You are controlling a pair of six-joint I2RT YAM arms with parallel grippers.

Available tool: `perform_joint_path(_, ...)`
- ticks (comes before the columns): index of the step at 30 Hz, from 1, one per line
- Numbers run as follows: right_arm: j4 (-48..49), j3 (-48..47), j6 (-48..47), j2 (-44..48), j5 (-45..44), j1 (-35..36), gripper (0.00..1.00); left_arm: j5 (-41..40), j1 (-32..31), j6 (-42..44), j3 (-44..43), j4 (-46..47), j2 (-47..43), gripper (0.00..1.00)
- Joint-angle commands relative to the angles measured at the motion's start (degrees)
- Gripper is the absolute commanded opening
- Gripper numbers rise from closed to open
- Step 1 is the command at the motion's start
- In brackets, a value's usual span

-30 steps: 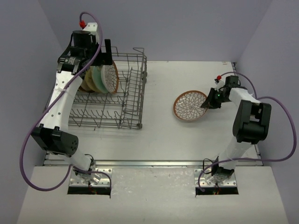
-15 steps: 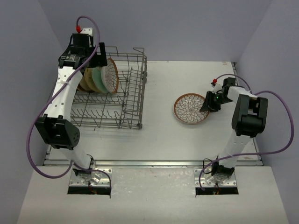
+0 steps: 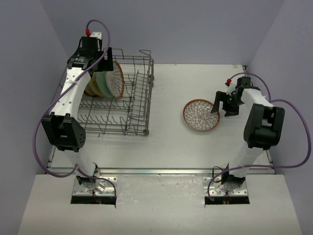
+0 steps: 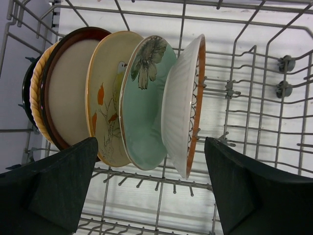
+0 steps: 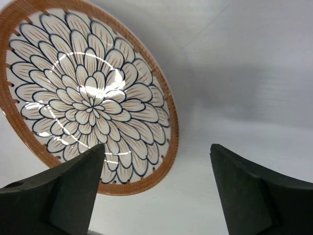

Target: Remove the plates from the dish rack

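The dish rack (image 3: 138, 100) stands at the left of the table. Several plates (image 3: 105, 81) stand on edge in its back left corner. From the left wrist they read black (image 4: 25, 88), tan (image 4: 35, 100), red-rimmed beige (image 4: 68, 88), cream floral (image 4: 105, 98), mint green (image 4: 144, 107) and brown-rimmed petal (image 4: 183, 105). My left gripper (image 3: 105, 61) (image 4: 151, 186) hangs open above them, touching none. Another petal plate (image 3: 201, 115) (image 5: 88, 93) lies flat on the table at the right. My right gripper (image 3: 222, 108) (image 5: 156, 186) is open just beside that plate's right rim, holding nothing.
The rack's front half (image 3: 107, 120) holds only bare upright tines. Its raised wire sides (image 3: 146, 63) stand tall at the back right corner. Grey walls close in the table on the left, back and right.
My right gripper has opened and let go of the petal plate, which was tilted and now lies flat. The left gripper has shifted over the racked plates and narrowed slightly.
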State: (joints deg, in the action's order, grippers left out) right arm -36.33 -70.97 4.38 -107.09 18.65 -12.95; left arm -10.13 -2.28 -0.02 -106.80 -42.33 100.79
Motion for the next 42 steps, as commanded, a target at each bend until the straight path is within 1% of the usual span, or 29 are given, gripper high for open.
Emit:
perform_joint_path(1,0.88,-5.55,2.19,10.45,-5.97,0.25,0.96,-2.62,-0.37,2.84,-2.54,1.72,2.56,0.86)
perform_joint_path(2,1.34,-5.94,2.58,12.47,-6.76,0.29,0.99,-3.74,-0.73,3.16,-2.89,1.56,3.21,0.84)
perform_joint_path(4,2.30,-6.11,2.91,14.85,-8.24,0.29,0.99,-5.23,-1.39,3.88,-2.97,1.64,3.88,0.82)
perform_joint_path(9,3.88,-5.29,3.08,21.71,-8.07,0.29,0.99,-10.60,-5.07,4.94,-1.34,3.25,4.42,0.82)
perform_joint_path(15,3.72,-2.35,3.03,23.97,-6.78,0.29,0.99,-17.36,-9.32,5.21,0.61,5.13,5.81,0.79)
perform_joint_path(19,3.25,-0.95,3.72,25.93,-6.69,0.22,0.99,-25.16,-9.76,5.85,0.00,6.43,9.87,0.66)
perform_joint_path(22,2.23,-0.88,4.72,27.66,-6.31,0.29,0.99,-27.59,-9.67,6.43,-0.79,6.67,12.32,0.53)
perform_joint_path(23,2.23,-0.58,5.02,28.52,-6.00,0.29,0.99,-27.78,-9.67,6.37,-0.91,6.85,12.93,0.48)
perform_joint_path(27,2.14,0.66,5.56,31.01,-5.11,0.29,0.99,-27.78,-9.67,6.12,-1.65,6.67,14.96,0.37)
perform_joint_path(31,1.61,1.65,5.80,32.57,-4.51,0.23,0.99,-28.63,-9.67,6.37,-1.83,6.56,16.19,0.30)
perform_joint_path(32,1.61,1.90,5.76,32.99,-4.34,0.27,0.99,-28.63,-9.67,6.41,-2.04,6.56,16.19,0.26)
perform_joint_path(34,1.54,2.54,5.71,33.93,-4.04,0.29,0.99,-28.60,-9.72,7.16,-3.15,6.33,16.04,0.16)
perform_joint_path(35,1.61,2.68,5.64,34.16,-3.96,0.29,0.99,-28.86,-9.94,7.65,-3.89,6.50,15.73,0.14)
perform_joint_path(36,1.55,2.74,5.51,34.40,-3.77,0.29,0.99,-29.72,-10.13,8.82,-4.63,7.06,15.30,0.07)
perform_joint_path(40,1.52,2.72,5.45,34.96,-3.62,0.22,0.99,-33.90,-11.06,13.30,-7.62,9.69,13.59,0.00)
perform_joint_path(42,1.52,2.44,5.38,35.11,-3.59,0.29,0.99,-35.59,-11.55,16.25,-8.52,11.32,12.25,0.00)
